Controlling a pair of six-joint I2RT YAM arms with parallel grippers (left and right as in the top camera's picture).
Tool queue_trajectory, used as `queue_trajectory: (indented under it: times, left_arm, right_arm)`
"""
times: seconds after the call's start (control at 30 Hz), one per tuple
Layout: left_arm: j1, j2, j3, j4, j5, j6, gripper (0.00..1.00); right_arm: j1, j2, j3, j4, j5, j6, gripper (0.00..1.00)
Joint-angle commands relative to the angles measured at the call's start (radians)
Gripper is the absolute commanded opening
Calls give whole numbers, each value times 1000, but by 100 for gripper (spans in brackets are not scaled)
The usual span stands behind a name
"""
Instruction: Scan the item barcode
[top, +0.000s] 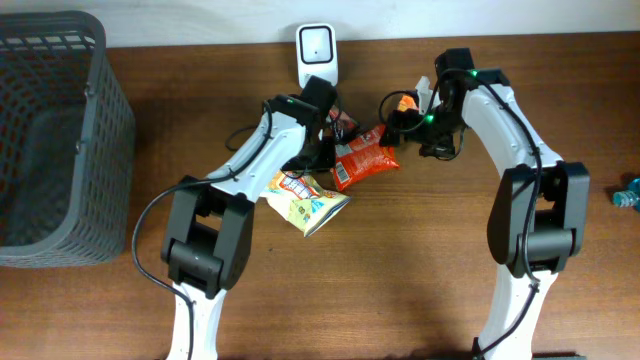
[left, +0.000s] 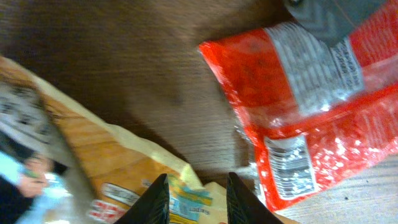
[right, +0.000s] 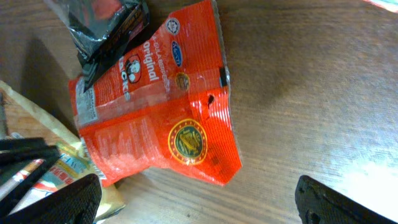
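red snack bag (top: 365, 160) lies loose on table (top: 430, 290), short of scanner (top: 317, 52). right gripper (right: 196, 194) spread wide over it, left gripper (left: 198, 194) narrowly parted, empty, above yellow bag (top: 305, 205). i worry a sloppy grab crumples the barcode or snags the yellow bag.

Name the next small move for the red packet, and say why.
Probably ease the right gripper forward and down onto the red packet and close on its near edge. Its jaws stand wide open with the packet just ahead of them. The packet lies loose on the table, unheld and short of the scanner.
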Motion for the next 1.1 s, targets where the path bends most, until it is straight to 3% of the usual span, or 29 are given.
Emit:
queue_trajectory:
  times: [0.0,0.1,0.27,0.3,0.33,0.37,0.43,0.5,0.53,0.7,0.9,1.0,1.07]
  left_arm:
    - [56,-1,-10,1,-14,-51,28]
    - [76,-1,-10,-6,-11,-57,36]
    - [81,-1,-10,-19,-15,-56,37]
    - [81,-1,-10,-21,-15,-56,37]
    - [81,-1,-10,-21,-15,-56,38]
    - [81,-1,-10,-21,-15,-57,38]
    - [81,-1,-13,-20,-15,-56,38]
    - [81,-1,-28,-17,-15,-57,41]
    - [81,-1,-35,-17,-15,-56,42]
    - [81,-1,-37,-17,-15,-56,45]
    - [81,-1,-37,-15,-15,-56,46]
    - [81,-1,-37,-13,-15,-56,47]
    - [81,-1,-37,-13,-15,-56,47]
  right_arm:
    - [10,48,-49,64,-86,-25,99]
    - [25,68,-60,129,-121,-21,96]
    - [66,126,-60,170,-116,-20,92]
    - [70,138,-61,172,-113,-13,86]
    - [71,146,-61,175,-109,-3,80]
    - [71,154,-61,177,-92,14,57]
    - [70,156,-60,182,-88,33,29]
    - [69,155,-59,184,-89,67,10]
    - [68,151,-58,182,-89,67,6]
    - [29,80,87,-1,-32,65,4]
    - [73,22,440,-385,628,68,4]
    - [146,30,447,-512,1096,218,5]
    - [182,34,433,-530,1129,229,5]
